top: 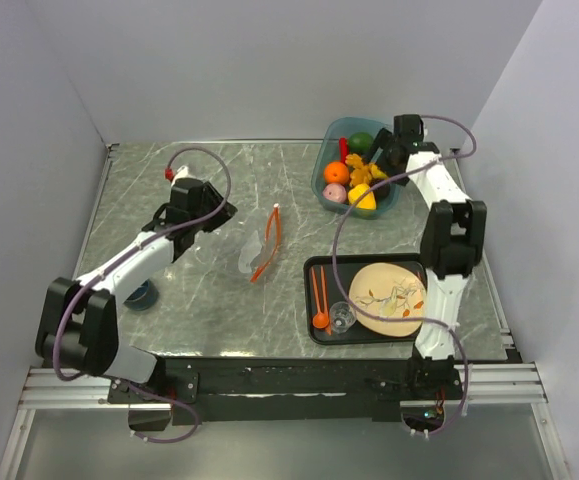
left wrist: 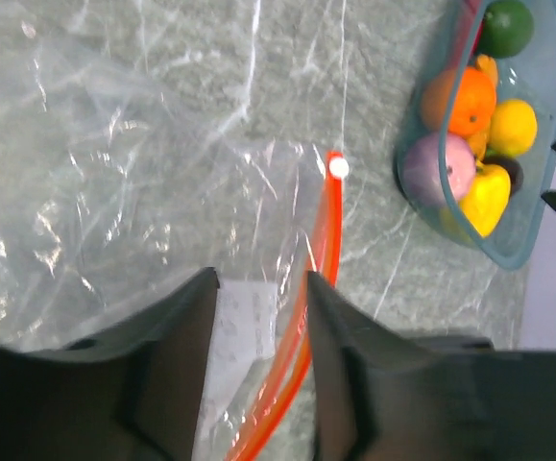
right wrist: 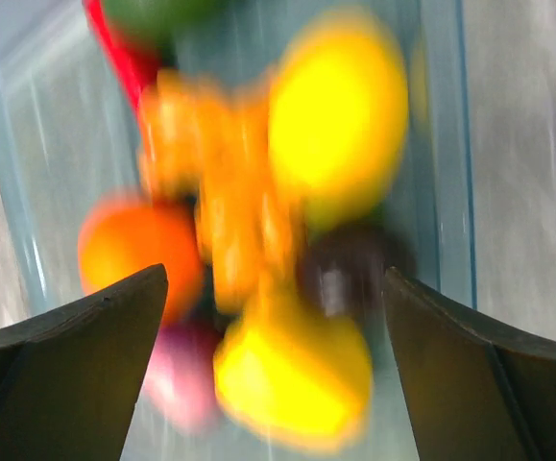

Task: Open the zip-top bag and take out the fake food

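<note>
A robotics lab test cell: plain pale-grey panel walls (top: 269,70) box in a grey marbled tabletop (top: 219,310), with a slotted aluminium mounting rail (top: 69,385) at six o'clock.

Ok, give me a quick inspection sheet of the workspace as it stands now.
Surface: grey marbled table, no spills seen.
Job's things: zip-top bag lies flat mid-table; fake food sits in blue tub.
Clutter: black tray with plate, orange sticks, clear cup.
Grippers: left gripper open over the bag's edge; right gripper open above the tub.
Cables: purple cables loop over both arms.
Surroundings: plain walls.
</note>
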`<action>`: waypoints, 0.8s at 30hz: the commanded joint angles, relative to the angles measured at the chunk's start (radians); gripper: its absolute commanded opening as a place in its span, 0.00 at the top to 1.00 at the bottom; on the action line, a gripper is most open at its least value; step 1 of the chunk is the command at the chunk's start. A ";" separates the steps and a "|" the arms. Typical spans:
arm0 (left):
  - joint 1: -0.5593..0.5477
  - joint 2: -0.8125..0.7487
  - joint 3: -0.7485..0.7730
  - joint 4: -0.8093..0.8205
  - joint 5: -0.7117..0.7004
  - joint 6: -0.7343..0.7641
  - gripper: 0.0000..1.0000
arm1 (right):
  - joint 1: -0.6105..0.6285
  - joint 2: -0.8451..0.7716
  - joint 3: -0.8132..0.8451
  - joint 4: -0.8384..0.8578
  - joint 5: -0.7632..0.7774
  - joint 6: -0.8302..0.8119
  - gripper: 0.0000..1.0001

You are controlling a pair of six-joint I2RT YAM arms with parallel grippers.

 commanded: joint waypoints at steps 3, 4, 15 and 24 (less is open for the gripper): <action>-0.072 -0.132 -0.110 0.044 0.007 0.019 0.32 | 0.226 -0.502 -0.472 0.209 0.016 -0.012 0.00; -0.088 -0.149 -0.124 0.044 0.000 0.022 0.19 | 0.252 -0.553 -0.597 0.233 0.039 -0.008 0.00; -0.197 -0.407 -0.353 0.076 -0.079 0.022 0.01 | 0.405 -1.104 -1.251 0.447 -0.022 0.032 0.00; -0.217 -0.488 -0.388 0.021 -0.139 0.036 0.00 | 0.404 -1.262 -1.382 0.461 -0.065 0.064 0.00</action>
